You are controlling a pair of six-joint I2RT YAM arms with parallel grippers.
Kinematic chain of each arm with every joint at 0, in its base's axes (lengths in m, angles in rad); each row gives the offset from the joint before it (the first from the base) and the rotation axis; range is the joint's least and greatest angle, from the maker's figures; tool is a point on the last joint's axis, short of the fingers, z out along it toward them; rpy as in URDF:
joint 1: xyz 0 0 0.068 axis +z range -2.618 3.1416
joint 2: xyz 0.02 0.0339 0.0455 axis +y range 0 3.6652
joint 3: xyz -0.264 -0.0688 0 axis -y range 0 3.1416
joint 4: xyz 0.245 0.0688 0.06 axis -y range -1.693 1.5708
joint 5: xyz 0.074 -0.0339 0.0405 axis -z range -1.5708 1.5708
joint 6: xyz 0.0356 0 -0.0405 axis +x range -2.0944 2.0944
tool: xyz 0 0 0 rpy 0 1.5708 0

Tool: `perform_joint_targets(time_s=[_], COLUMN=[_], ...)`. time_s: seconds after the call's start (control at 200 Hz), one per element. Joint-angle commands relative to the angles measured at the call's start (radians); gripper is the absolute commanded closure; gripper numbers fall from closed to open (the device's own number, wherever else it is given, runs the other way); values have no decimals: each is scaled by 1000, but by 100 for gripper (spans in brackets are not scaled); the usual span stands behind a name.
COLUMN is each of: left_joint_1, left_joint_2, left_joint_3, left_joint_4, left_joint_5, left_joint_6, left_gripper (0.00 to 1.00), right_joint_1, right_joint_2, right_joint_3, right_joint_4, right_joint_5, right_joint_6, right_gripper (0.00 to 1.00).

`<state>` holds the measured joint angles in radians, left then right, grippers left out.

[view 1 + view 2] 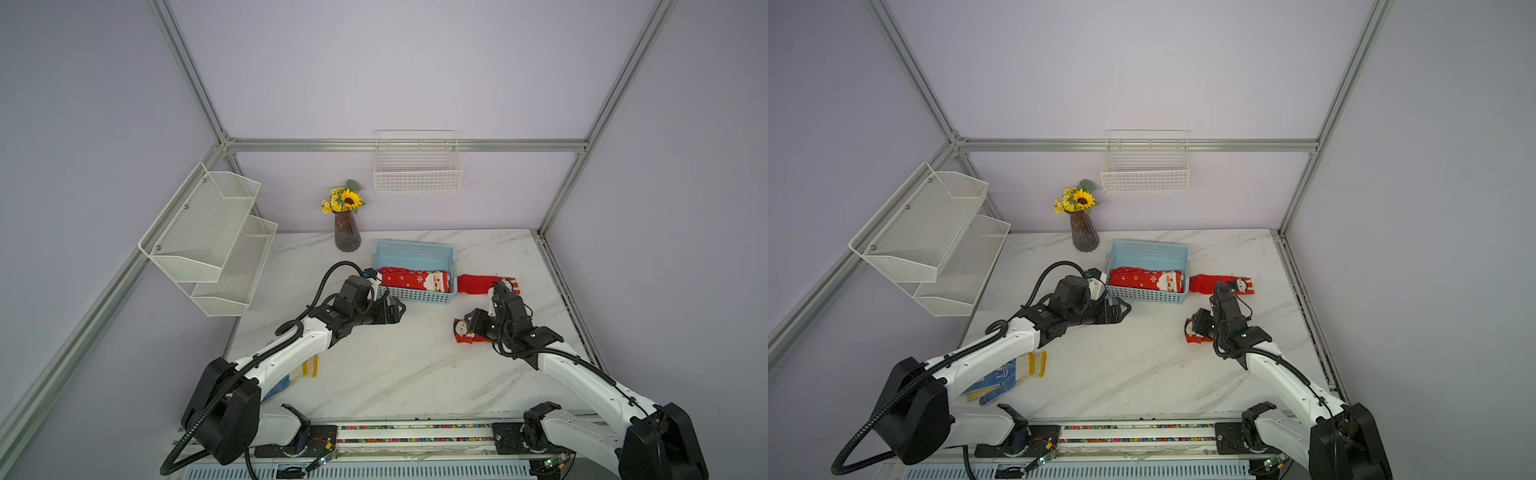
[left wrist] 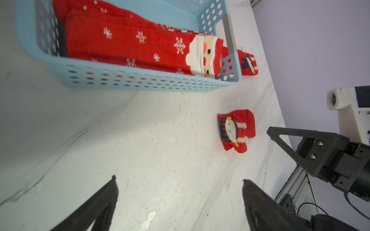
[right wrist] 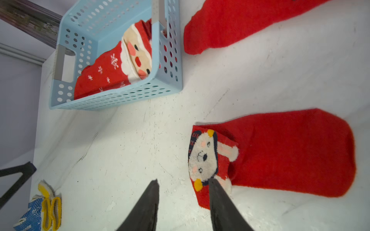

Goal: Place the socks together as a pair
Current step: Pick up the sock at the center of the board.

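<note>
Hovering over a white marble-look table (image 1: 395, 374), the right gripper (image 3: 183, 180) shows its black tapered jaws partly apart with bare tabletop between them. One fingertip (image 3: 213, 183) overlaps the cuff edge of a fuzzy red bear sock (image 3: 290, 152), but it hovers clear of the cloth. In both top views the right arm hides most of this sock, leaving only the cuff's plush white-faced figure in sight at five o'clock of a pale-blue perforated plastic basket (image 1: 413, 296). The left gripper (image 2: 179, 178) stands wide apart and empty at seven o'clock of the basket. Inside lie the Santa socks (image 1: 415, 279), flat and stacked, soft red knit with white snowflakes and a bearded face at the cuff end; the basket wall screens their lower layers, so their number cannot be counted. A second red sock (image 1: 478, 283) stretches out just beside the basket at three o'clock, its small cuff figure hard to make out, its leg cut off by the frame edge in the right wrist view. At eight o'clock of the table's middle, a blue-dotted glove (image 1: 1005, 374) with a ribbed yellow cuff lies partly hidden under the left arm.
</note>
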<state>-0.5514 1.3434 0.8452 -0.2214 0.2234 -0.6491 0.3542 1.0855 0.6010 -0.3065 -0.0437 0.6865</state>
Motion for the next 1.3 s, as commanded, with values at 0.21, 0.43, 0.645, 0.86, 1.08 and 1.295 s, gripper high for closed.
perform_joint_targets(time_s=[0.21, 0.43, 0.645, 0.86, 1.08, 1.295], left_joint_1=[-52, -83, -100, -102, -104, -104], left_joint_2=[-62, -6, 18, 16, 7, -11], left_joint_3=[-186, -194, -203, -235, -249, -260], left_joint_4=[123, 197, 255, 294, 311, 314], left_joint_5=[-57, -49, -46, -44, -29, -41], left_joint_6=[-129, -152, -182, -211, -231, -233], left_gripper=[2, 2, 2, 1, 1, 1], right_joint_1=[-3, -3, -3, -3, -4, -1], right_joint_2=[31, 1, 38, 94, 106, 29], right_joint_3=[-66, -101, -132, -135, -129, -63], right_joint_4=[47, 68, 135, 171, 175, 84], right_joint_5=[66, 110, 83, 67, 75, 77], right_joint_6=[146, 199, 249, 256, 258, 199], right_gripper=[60, 59, 63, 66, 85, 100])
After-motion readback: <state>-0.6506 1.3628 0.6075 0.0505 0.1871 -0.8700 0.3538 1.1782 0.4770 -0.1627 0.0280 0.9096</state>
